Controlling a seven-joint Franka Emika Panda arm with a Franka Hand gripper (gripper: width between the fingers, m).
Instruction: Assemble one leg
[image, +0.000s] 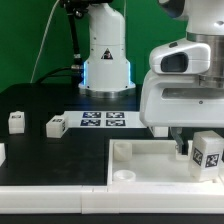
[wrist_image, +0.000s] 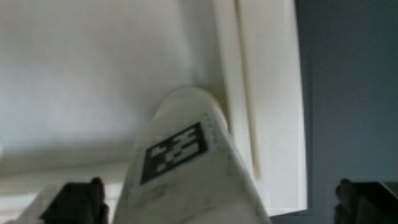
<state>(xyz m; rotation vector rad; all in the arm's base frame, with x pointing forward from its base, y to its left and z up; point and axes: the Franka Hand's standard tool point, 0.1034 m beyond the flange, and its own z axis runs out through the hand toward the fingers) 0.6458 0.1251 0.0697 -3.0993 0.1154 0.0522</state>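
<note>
One leg (image: 208, 152), a small white block with a black-and-white tag, stands slightly tilted over the right end of the large white tray-like piece (image: 150, 152). My gripper (image: 197, 149) is around it. In the wrist view the leg (wrist_image: 187, 160) rises between the two dark fingers (wrist_image: 80, 205), with a gap on each side, so the jaws are open and not touching it. The tray's raised rim (wrist_image: 267, 90) runs beside the leg. Two more legs (image: 55, 125) (image: 16, 121) lie on the black table at the exterior view's left.
The marker board (image: 102, 120) lies behind the tray, in front of the arm's white base (image: 105, 55). Another white part (image: 2, 153) shows at the exterior view's left edge. A round socket (image: 124, 175) sits in the tray's near corner.
</note>
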